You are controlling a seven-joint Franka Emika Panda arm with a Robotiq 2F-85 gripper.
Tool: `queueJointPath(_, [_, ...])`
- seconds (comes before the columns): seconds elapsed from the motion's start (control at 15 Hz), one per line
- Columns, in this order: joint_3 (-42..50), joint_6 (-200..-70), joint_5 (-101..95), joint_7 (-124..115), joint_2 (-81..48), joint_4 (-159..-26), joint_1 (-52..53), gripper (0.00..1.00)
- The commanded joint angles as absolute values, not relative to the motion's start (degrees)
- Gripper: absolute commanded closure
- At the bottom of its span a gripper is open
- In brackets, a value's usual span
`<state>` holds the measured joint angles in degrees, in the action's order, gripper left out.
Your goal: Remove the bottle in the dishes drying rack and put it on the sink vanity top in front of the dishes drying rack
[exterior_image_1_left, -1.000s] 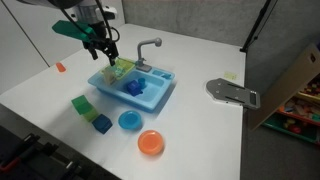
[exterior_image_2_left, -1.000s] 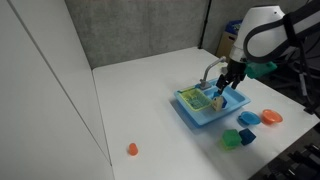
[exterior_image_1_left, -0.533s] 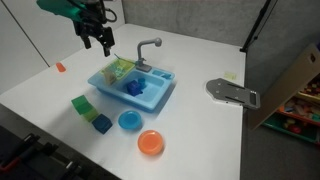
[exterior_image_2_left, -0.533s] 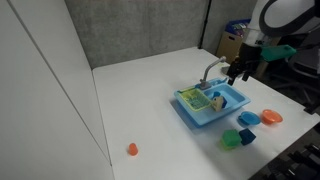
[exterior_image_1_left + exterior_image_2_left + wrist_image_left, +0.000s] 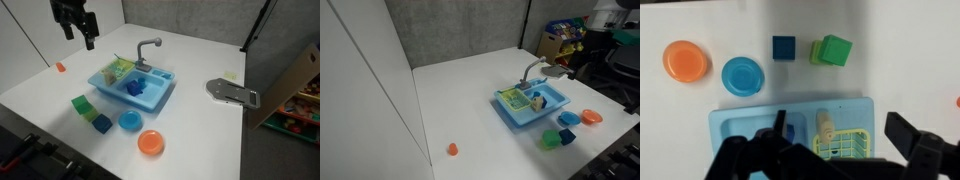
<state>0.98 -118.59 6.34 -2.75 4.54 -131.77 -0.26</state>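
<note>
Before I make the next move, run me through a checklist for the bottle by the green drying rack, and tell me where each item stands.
1. The end effector open and empty: ok, its jaws are apart with nothing between them.
2. The end effector clear of the sink vanity top: ok, in an exterior view it hangs high over the table, off to one side.
3. The bottle located: ok, a tan shape at the edge of the drying rack in the wrist view.
4. The bottle out of the drying rack: cannot tell.
5. The orange bowl, blue bowl and blocks away from the sink: ok, they sit on the table apart from it.
</note>
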Motion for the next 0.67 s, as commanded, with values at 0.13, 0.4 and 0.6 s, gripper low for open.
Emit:
queueJointPath(0.13, [1.0,-116.1,6.3,-9.9,17.0,-140.0,-1.4,0.0])
queueJointPath(0.4, [0.1,-116.4,5.2,-15.6,23.7,-143.9,-2.3,0.0])
queueJointPath(0.6, [0.4,-116.7,6.3,-13.7,22.0,-142.8,-2.0,0.0])
